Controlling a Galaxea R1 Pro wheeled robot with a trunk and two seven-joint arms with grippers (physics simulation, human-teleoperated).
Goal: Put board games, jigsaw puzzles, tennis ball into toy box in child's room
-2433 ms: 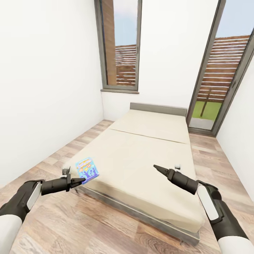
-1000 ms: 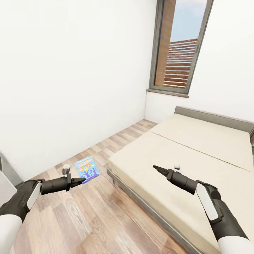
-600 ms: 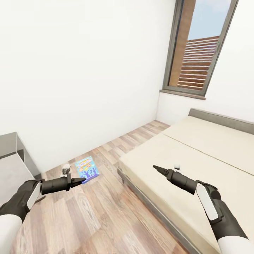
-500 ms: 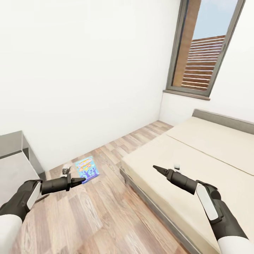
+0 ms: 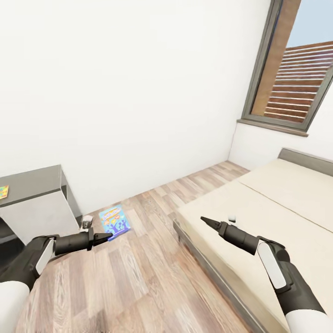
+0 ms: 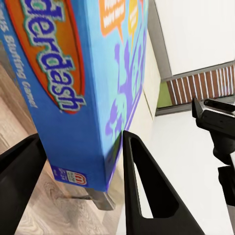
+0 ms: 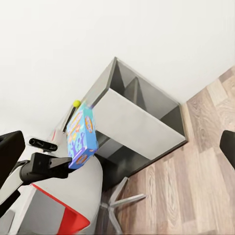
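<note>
My left gripper (image 5: 105, 237) is shut on a small blue board game (image 5: 114, 222), held upright over the wooden floor. In the left wrist view the blue box (image 6: 83, 83) sits between both fingers (image 6: 147, 191). My right gripper (image 5: 206, 220) hangs over the near edge of the beige bed (image 5: 277, 199), open, with nothing in it. The dark grey end of the table (image 5: 32, 185) is at the left, with a corner of a bright jigsaw puzzle (image 5: 3, 191) on top. The right wrist view shows the held game (image 7: 82, 134) and the tennis ball (image 7: 76, 103) on the table (image 7: 132, 117). The toy box is out of view.
A white wall runs behind the table and the bed. A tall grey-framed window (image 5: 296, 83) is at the far right. Wooden floor (image 5: 138, 277) lies between table and bed. A grey star-shaped chair base (image 7: 122, 203) stands on the floor by the table.
The camera has swung left: the bed and window slid right and the table's dark end came into view. Both arms keep their pose, with the blue game still held.
</note>
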